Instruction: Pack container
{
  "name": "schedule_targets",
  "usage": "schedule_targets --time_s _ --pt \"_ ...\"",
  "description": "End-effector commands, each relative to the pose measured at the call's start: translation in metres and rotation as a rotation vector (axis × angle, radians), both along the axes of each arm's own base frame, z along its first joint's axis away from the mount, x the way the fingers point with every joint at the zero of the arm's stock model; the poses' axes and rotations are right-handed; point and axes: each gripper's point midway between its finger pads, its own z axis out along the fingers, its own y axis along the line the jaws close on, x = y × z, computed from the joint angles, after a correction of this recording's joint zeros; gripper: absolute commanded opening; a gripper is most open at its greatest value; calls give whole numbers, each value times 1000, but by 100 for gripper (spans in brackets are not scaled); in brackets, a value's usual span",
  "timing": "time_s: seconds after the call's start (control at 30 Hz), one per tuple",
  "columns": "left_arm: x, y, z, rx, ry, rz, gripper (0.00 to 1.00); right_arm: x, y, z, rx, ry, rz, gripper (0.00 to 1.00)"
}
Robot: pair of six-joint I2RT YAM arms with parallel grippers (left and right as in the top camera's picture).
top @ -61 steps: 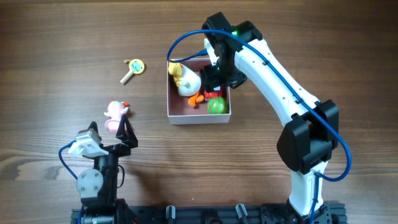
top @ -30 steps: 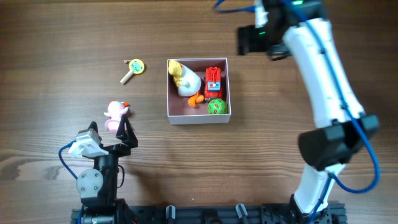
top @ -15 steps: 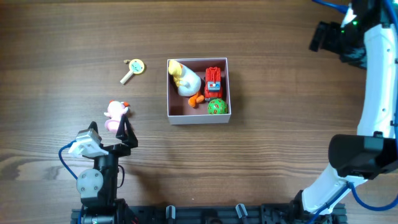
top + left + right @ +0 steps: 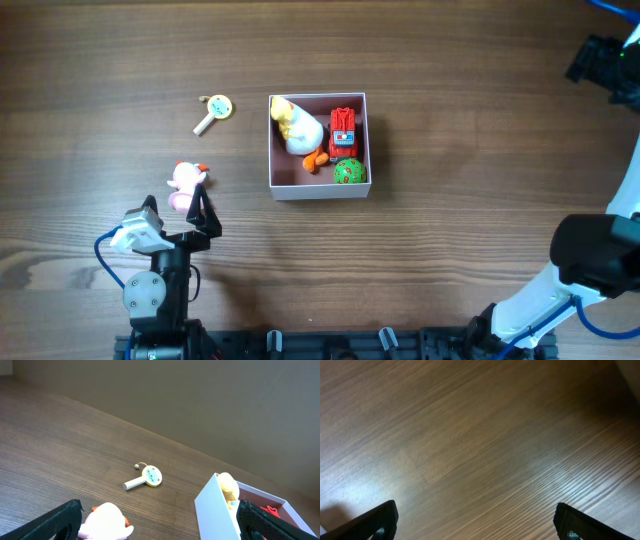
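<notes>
1. The table (image 4: 450, 120) carried everything. 2 toys lay loose on its left half, so the packing looked partly done and between picks.
2. The right arm (image 4: 590, 265) stood at the table's right edge and reached to the far right corner, well apart from the container. Its right claw (image 4: 475, 522) hung wide over bare wood and held nothing.
3. The left arm (image 4: 150, 290) sat folded low at the near left. Its left claw (image 4: 177, 212) pointed away from the base, wide and empty.
4. The container (image 4: 318, 192) sat mid-table, right of both loose toys. It held 3 things: a duck (image 4: 298, 128), a red truck (image 4: 343, 128) and a green ball (image 4: 348, 172). Its near-left corner looked free.
5. The pink toy (image 4: 185, 180) lay just ahead of the left claw. The wrist view showed it low between the 2 fingers' lines, untouched. I judged it the likely next pick. That would call for a short advance and drop, closing on its body, then a carry right to the free corner.
6. The stick toy (image 4: 213, 110) lay farther out, near the container's far-left corner but apart from it. It would need a longer reach afterwards.
</notes>
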Motion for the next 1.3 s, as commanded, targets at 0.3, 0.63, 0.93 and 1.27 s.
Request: schedule_targets --time_s 0.3,0.63,0.93,1.27 --pt "0 -1 -2 -9 6 -5 100 20 -3 -28 17 41 68 100" --pt "0 -1 -2 -9 5 -5 100 27 12 -68 143 116 92 100" --pt "0 -1 0 -9 0 -5 100 27 12 -68 142 116 93 99" --pt "0 7 5 -12 -23 36 100 48 4 -62 106 31 97 99"
